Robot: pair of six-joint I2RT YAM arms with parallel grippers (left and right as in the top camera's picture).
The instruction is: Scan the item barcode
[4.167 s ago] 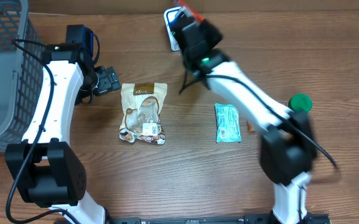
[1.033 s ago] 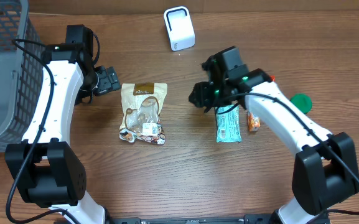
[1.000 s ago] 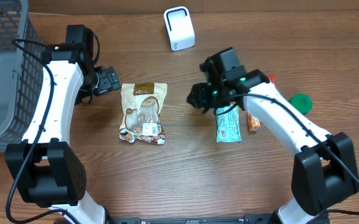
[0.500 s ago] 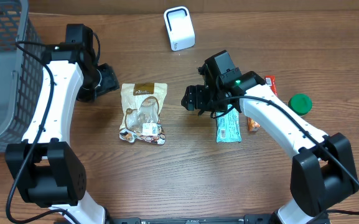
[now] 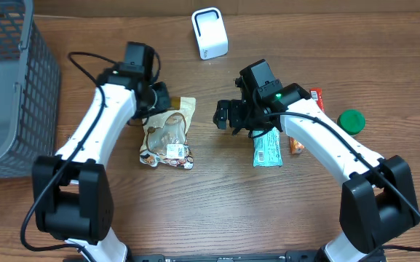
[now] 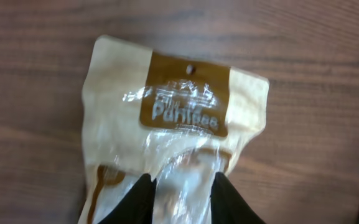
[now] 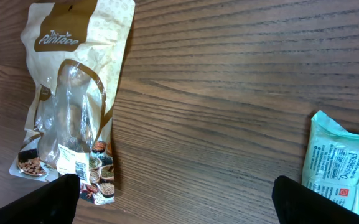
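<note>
A tan snack pouch (image 5: pixel 169 138) with a clear window lies flat on the wooden table, and its white barcode label (image 5: pixel 172 151) faces up near its lower end. My left gripper (image 5: pixel 159 100) is over the pouch's upper part. In the left wrist view its black fingers (image 6: pixel 143 199) stand close together, and the pouch's (image 6: pixel 179 106) shiny film is below them. My right gripper (image 5: pixel 226 115) hovers open to the right of the pouch. In the right wrist view the right gripper (image 7: pixel 179 202) holds nothing, and the pouch (image 7: pixel 73 93) and label (image 7: pixel 71 163) show at left. The white scanner (image 5: pixel 210 33) stands at the back.
A teal packet (image 5: pixel 266 143) lies under the right arm, and the right wrist view shows it too (image 7: pixel 347 168). An orange bar (image 5: pixel 295 143), a red wrapper (image 5: pixel 317 94) and a green lid (image 5: pixel 351 120) are to the right. A grey wire basket (image 5: pixel 6 87) fills the far left.
My left arm swung right from the table's left side over the pouch, and its jaws closed. My right gripper opened wider and moved down and toward the front.
</note>
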